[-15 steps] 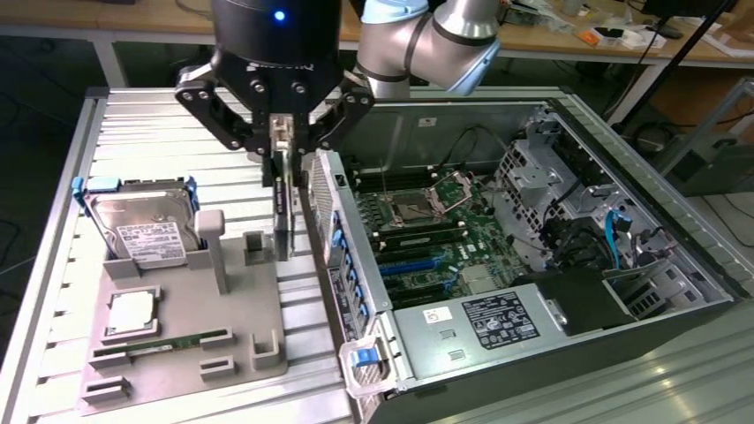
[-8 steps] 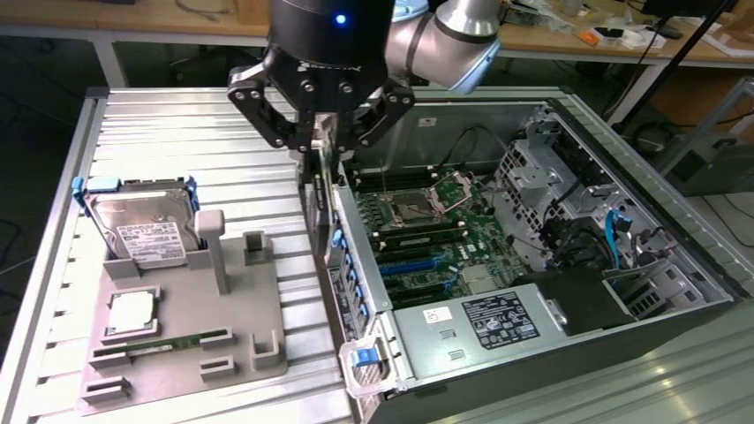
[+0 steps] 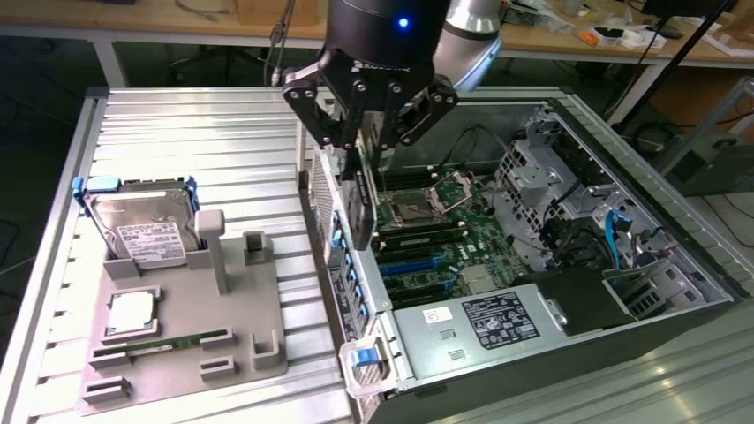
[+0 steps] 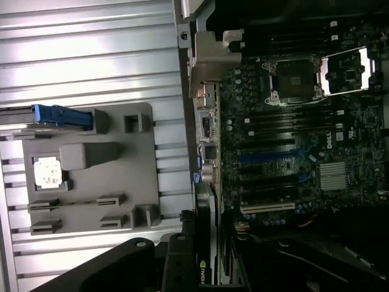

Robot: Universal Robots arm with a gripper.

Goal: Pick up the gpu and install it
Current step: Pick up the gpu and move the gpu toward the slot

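Exterior view: the gripper [image 3: 367,163] hangs over the rear edge of the open case [image 3: 659,265], pinching the gpu [image 3: 363,216] by its upper edge. The card hangs edge-on and close to upright, its lower end in front of the case's rear wall and beside the motherboard [image 3: 454,234]. Whether it touches anything there I cannot tell. Off to the exterior view's left, a grey fixture [image 3: 189,362] on the ribbed worktop [image 3: 189,132] carries a hard drive [image 3: 141,234], a processor [image 3: 130,314] and a memory stick [image 3: 165,343], all well apart from the gripper.

Wrist view: the gpu runs out from between the fingers, a logo showing on its edge. It lies along the line where the case's rear wall meets the board. On the board, a row of long slots [image 4: 267,157] lies between the open socket [image 4: 292,79] and a small finned heatsink [image 4: 333,176]. The fixture is on the far side of the rear wall.

The card looks lifted and brought to the case but not yet seated. To do this well, I judge:
- Keep the card upright and square to the board, so the edge connector meets one slot along its whole length.
- Line the end bracket up with the rear wall opening before descending, since that wall sits just beside the card and could catch it.
- Lower straight and slowly. A tilted entry risks jamming the connector or scraping nearby parts.
- Keep the pinch firm, as a slip would twist the card.
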